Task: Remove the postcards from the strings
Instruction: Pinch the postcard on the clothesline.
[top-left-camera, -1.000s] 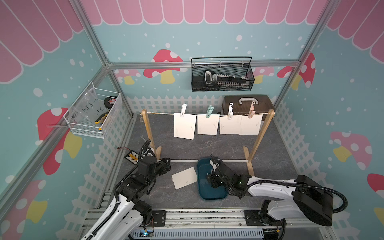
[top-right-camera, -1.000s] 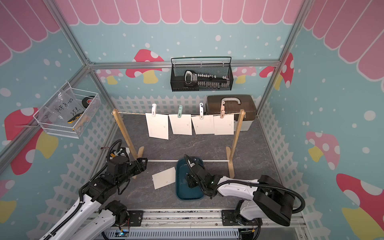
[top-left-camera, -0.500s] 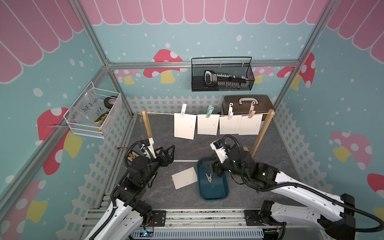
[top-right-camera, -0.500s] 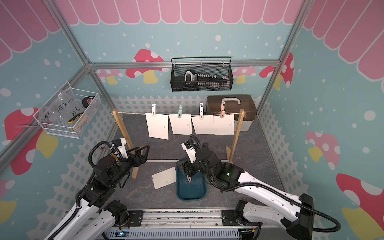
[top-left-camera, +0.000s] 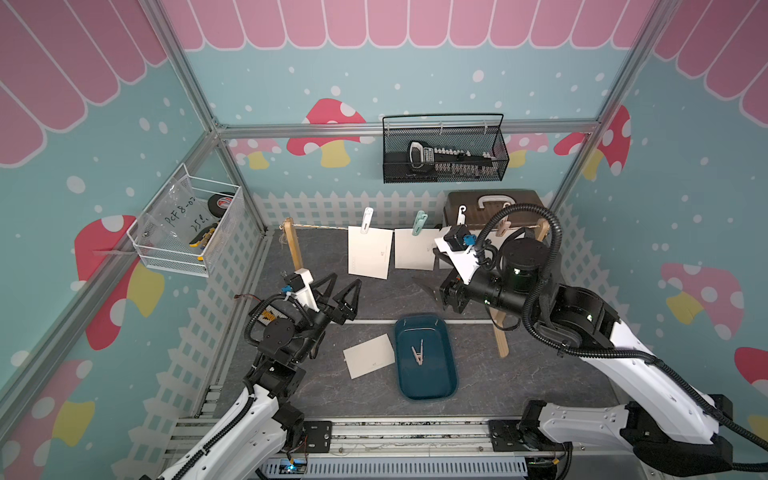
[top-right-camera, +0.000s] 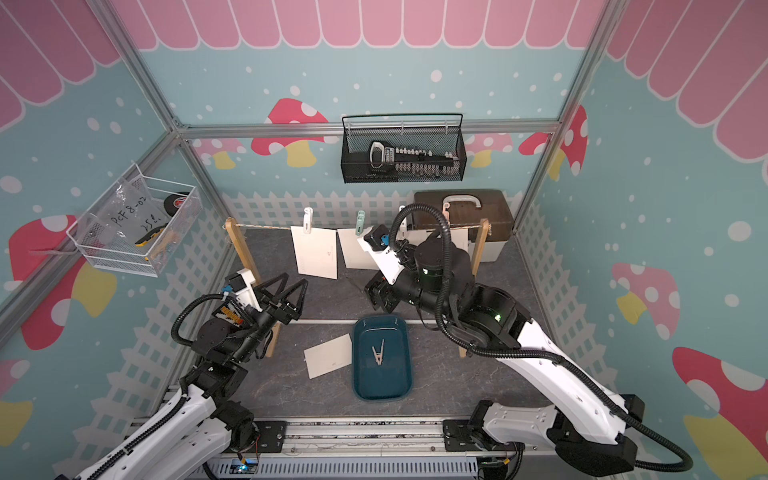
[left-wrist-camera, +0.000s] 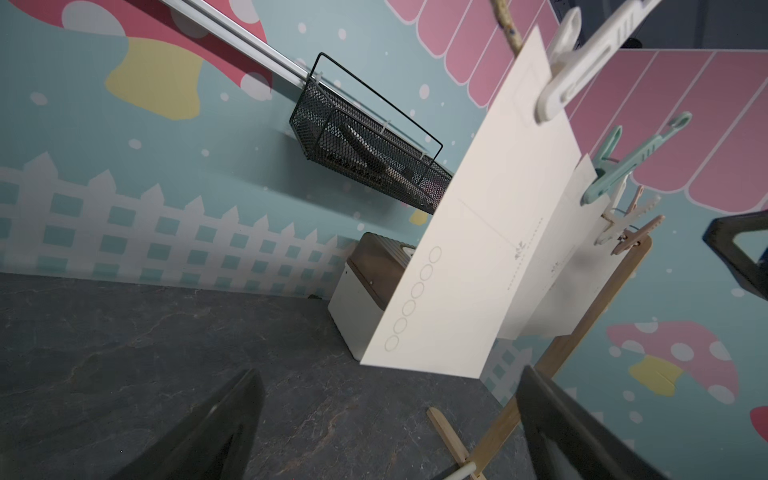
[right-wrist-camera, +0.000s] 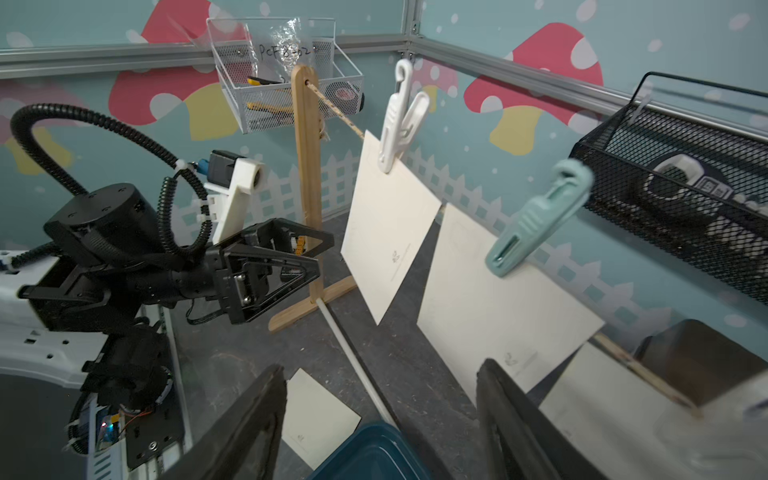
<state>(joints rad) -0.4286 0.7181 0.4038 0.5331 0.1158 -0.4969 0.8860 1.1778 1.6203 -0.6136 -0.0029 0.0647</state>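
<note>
cream rectangular paper postcards (top-left-camera: 370, 257) hang pegged on the thin tan twine string (top-left-camera: 320, 227); a loose card (top-left-camera: 369, 356) lies on my dark bench (top-left-camera: 519, 374). my left tool (top-left-camera: 345, 279) gapes wide, empty, near the first card; right tool (right-wrist-camera: 380, 365) parted, empty, near the second.

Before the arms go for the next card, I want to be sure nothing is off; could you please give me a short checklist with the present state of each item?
1. Left pincer open and empty: ok.
2. Right pincer open and empty: ok.
3. Freed card lies flat beside tray: ok.
4. Peg inside tray: ok.
5. String cleared of cards: not ok; several hang pegged, the leftmost card under a white peg.
6. Left pincer lined up with leftmost card: cannot tell.
</note>
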